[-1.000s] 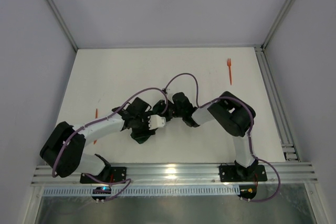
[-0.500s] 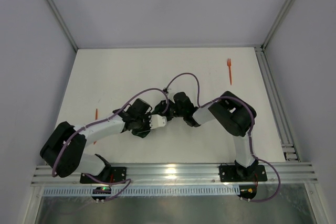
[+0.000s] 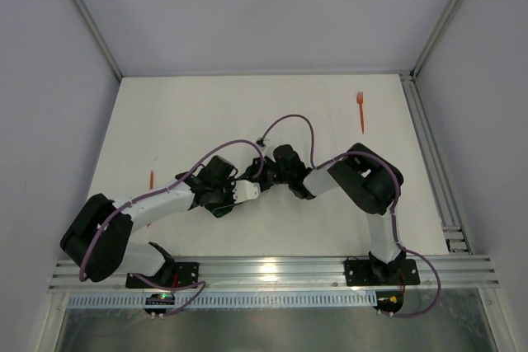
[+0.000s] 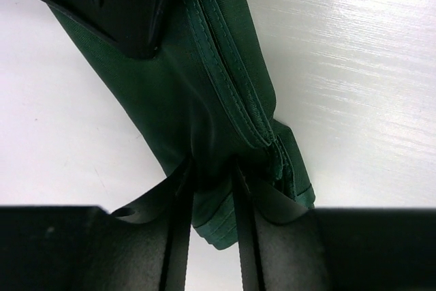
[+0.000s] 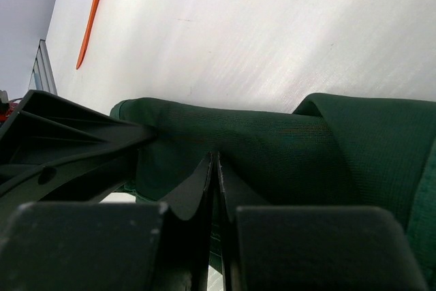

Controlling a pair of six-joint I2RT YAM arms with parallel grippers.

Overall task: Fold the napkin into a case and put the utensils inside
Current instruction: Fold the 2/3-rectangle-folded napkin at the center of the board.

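Right now the napkin (image 4: 218, 100), bunched into a narrow strip, lies in the middle of the desk (image 3: 206, 113) between my two wrists, and the left jaws are closing on a fold near one end. The right jaws are pressed nearly together, tips against the cloth, though I cannot tell whether a layer is caught. The orange fork (image 3: 360, 111) lies far right and the other orange utensil (image 3: 152, 180) far left, both well apart from the napkin.

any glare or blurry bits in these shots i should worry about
Top external: a bright glare patch on the front rail, otherwise even light. Left wrist: streaky sheen on the table; napkin seams sharp, fingers dark and soft. Right wrist: table washed bright, close fingers blurred, orange utensil legible.
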